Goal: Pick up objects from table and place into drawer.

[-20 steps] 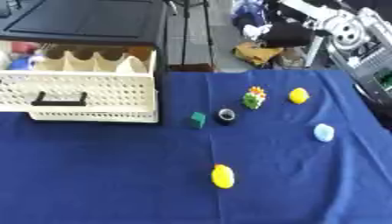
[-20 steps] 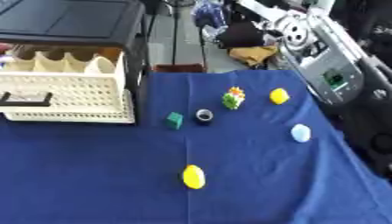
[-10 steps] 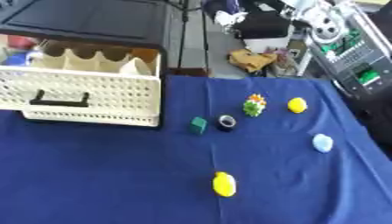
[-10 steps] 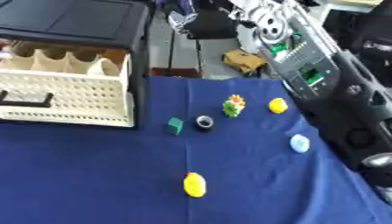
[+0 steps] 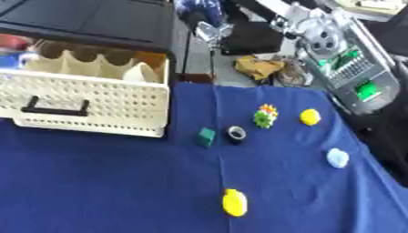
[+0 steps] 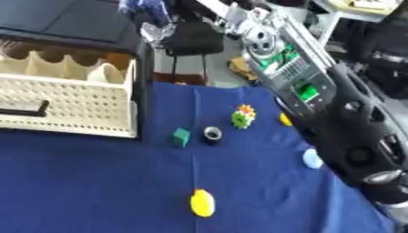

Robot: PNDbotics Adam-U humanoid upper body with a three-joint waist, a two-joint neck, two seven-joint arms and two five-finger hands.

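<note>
Six small things lie on the blue cloth (image 5: 111, 182): a green cube (image 5: 206, 136), a black ring (image 5: 236, 133), a green spiky toy with coloured tips (image 5: 264, 115), a yellow round piece (image 5: 310, 117), a pale blue piece (image 5: 338, 157) and a yellow oval (image 5: 234, 202). At the left the cream perforated drawer (image 5: 88, 104) stands pulled out, with a black handle on its front. My right arm (image 6: 299, 84) slants from the lower right up over the table's right side. Its hand (image 6: 239, 16) is raised at the top, above and behind the things, touching none of them. My left hand is out of sight.
A black cabinet top (image 5: 88, 20) sits above the drawer. White dividers and a white object (image 5: 142, 73) are inside the drawer. Beyond the table's far edge there is a black chair (image 6: 191, 41) and a crumpled brown thing (image 5: 257, 67) on the floor.
The camera has shifted a little. My right arm has swung further in from the right and fills more of the right eye view. The things on the cloth lie as before.
</note>
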